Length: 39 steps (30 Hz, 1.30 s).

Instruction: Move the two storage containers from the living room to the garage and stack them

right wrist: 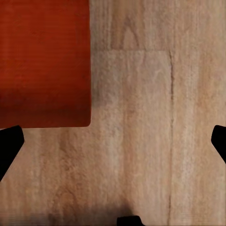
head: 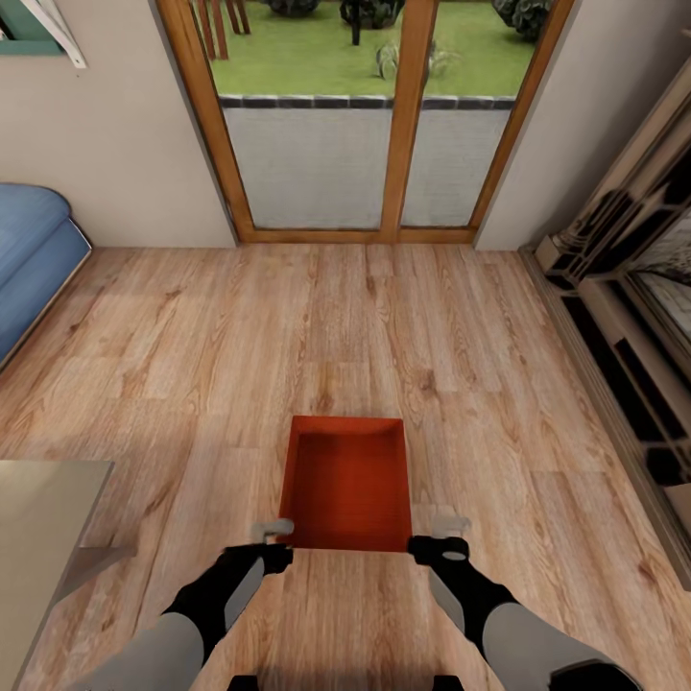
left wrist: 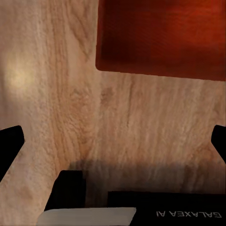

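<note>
Left gripper (head: 273, 540) and right gripper (head: 449, 537), fingers spread apart, flank the near corners of the orange-red storage container (head: 347, 485) on the living-room wood floor (head: 192, 336). Pickup stage, I'd say; next, close in on its side walls.

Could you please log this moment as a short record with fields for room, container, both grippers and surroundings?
room: living room, light wood plank floor
container: one orange-red bin, lidless, empty, on the floor before the robot
left gripper: open, by the bin's near left corner, not gripping
right gripper: open, by the near right corner, not gripping
surroundings: glass doors ahead, blue sofa at left, fireplace at right
</note>
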Available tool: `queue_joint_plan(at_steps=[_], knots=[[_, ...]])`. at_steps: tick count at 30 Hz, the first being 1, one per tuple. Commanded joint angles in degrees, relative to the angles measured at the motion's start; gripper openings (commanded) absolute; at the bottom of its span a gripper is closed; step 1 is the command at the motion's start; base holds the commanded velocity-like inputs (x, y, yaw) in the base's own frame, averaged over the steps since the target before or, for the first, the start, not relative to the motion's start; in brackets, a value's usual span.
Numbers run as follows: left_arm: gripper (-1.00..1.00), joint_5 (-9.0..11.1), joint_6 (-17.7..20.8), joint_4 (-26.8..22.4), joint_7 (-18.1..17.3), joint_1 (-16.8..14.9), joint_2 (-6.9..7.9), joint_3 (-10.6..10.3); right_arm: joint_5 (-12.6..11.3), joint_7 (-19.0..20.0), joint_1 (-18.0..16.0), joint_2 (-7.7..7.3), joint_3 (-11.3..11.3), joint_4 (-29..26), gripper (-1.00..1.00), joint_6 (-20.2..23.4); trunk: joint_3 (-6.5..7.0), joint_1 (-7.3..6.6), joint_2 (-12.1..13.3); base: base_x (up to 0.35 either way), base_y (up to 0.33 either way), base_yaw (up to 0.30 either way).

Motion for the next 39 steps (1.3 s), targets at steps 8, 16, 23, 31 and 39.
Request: queue_joint_plan(at_steps=[8, 16, 23, 31, 39], knots=[[1.00, -2.16, -3.72, -2.83, 4.83, -0.09, 0.08, -0.20, -0.49, 0.19, -0.06, 0.40, 0.70, -0.53, 1.00, 0.27, -0.03, 0.00, -0.02, 0.000, 0.000, 0.000], [1.00, -2.46, -4.31, -3.79, 5.87, -0.06, -0.06, -0.11, -0.73, 0.36, -0.06, 0.46, 0.78, -0.55, 1.00, 0.18, -0.03, 0.00, -0.02, 0.000, 0.000, 0.000], [1.00, -2.55, -4.38, -3.82, 5.88, -0.10, -0.09, 0.04, -0.68, 0.49, -0.06, 0.51, 0.85, -0.55, 1.00, 0.34, -0.03, 0.00, -0.02, 0.006, 0.000, 0.000], [1.00, -2.48, -4.38, -3.81, 5.81, -0.09, -0.01, 0.03, -0.64, 0.46, -0.06, 0.57, 0.84, -0.55, 1.00, -0.20, -0.03, 0.00, -0.02, 0.239, 0.000, 0.000], [1.00, -2.49, -4.38, -3.92, 5.88, -0.09, -0.01, 0.03, -0.68, 0.30, -0.06, 0.57, 0.64, -0.55, 1.00, -0.27, -0.03, 0.00, -0.02, 0.162, 0.000, 0.000]])
